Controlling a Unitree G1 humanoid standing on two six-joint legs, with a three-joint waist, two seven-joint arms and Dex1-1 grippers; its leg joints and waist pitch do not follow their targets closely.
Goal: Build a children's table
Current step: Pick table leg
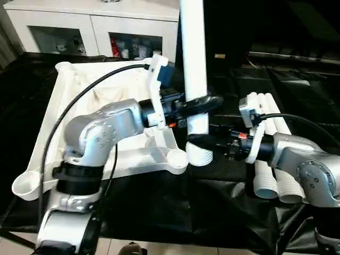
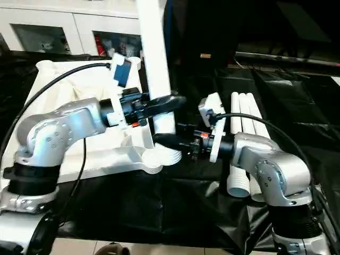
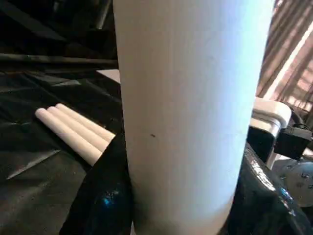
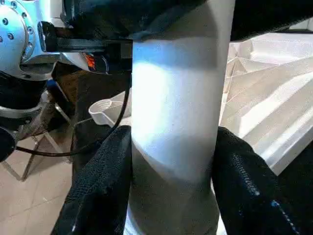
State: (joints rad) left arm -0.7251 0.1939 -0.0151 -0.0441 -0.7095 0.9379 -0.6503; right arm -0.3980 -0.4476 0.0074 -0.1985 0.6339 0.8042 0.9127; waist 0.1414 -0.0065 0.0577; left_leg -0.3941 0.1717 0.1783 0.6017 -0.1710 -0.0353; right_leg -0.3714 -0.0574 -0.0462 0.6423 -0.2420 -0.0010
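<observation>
Closest to the camera are the two silver forearms, and both are on the same leg (image 1: 194,69): it stands upright, long axis straight up and down, just off the near right corner of the upside-down tabletop (image 1: 79,133). The left jaws (image 1: 201,104) are clamped around the tube from the tabletop side, higher up; the right jaws (image 1: 204,141) are clamped on it lower down, just above the ribbed flared end. So the leg sits right between each pair of black fingers, and in both wrist views the tube is squeezed between the pads. What matters for the next move, as far as I can judge: the leg's bottom end hangs just beside the near right corner socket (image 1: 175,158), not in it, so it needs shifting sideways over that round cup and then pushing straight down while staying vertical. The right arm is the lower grip and nearer the socket, so it probably steers. Materials: the leg is a smooth white plastic tube with a corrugated flare at the bottom. The tabletop is white plastic too, ribbed underside up, with rounded cups at the corners. It lies on the left half of the black cloth-covered worktop (image 1: 159,212). Three spare legs (image 2: 244,149) lie side by side toward the right edge.
</observation>
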